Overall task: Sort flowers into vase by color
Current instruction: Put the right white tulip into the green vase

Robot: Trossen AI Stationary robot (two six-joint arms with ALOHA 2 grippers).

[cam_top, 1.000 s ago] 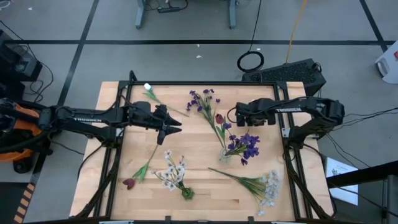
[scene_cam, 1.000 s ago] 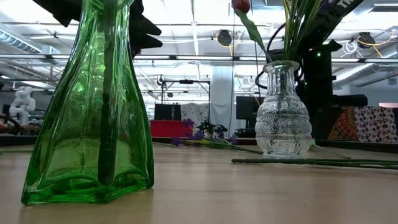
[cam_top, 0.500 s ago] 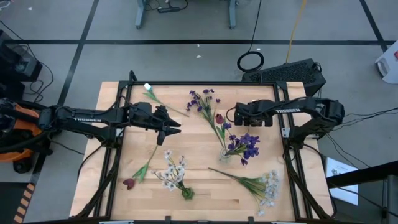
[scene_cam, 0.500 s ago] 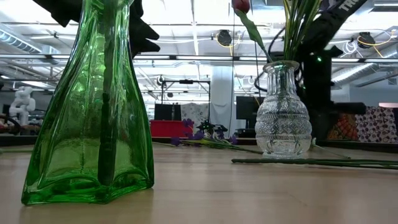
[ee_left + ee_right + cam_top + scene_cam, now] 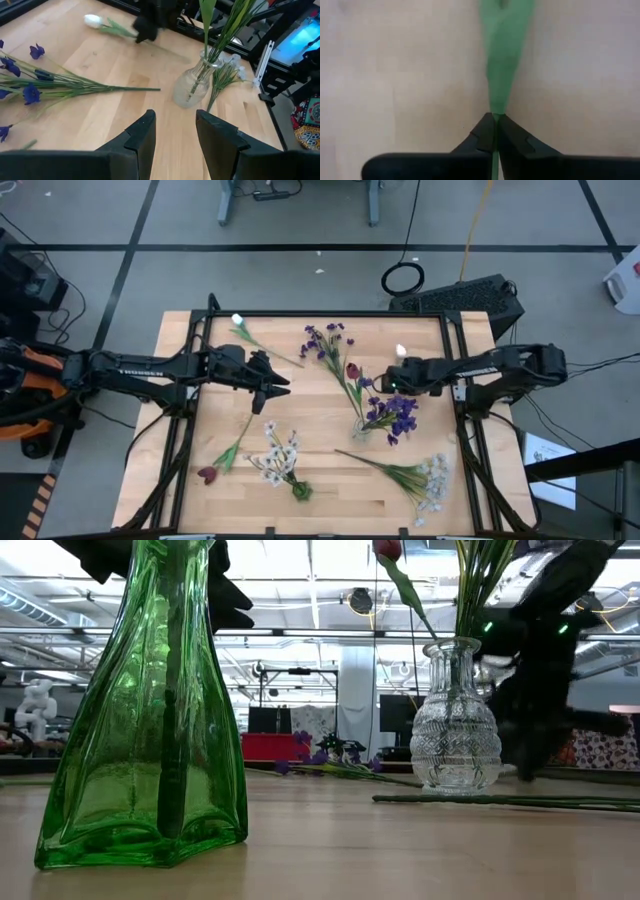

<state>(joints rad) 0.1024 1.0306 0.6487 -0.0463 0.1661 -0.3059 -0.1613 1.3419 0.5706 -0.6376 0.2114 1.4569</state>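
Wood bench [image 5: 320, 480]: green vase [image 5: 150, 710] nearest with white sprays, clear vase [image 5: 456, 720] behind holding purple blooms [image 5: 398, 415] and a red tulip [image 5: 352, 370]. Right gripper [image 5: 495, 131] fingers pinched on a green stem [image 5: 502, 60] beside it. Left gripper [image 5: 174, 131] fingers apart, empty, mid-bench. More flowers [image 5: 325, 340] lie farther back.

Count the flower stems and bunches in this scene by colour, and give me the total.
Purple flowers: 2
White flowers: 4
Dark red flowers: 2
Total: 8
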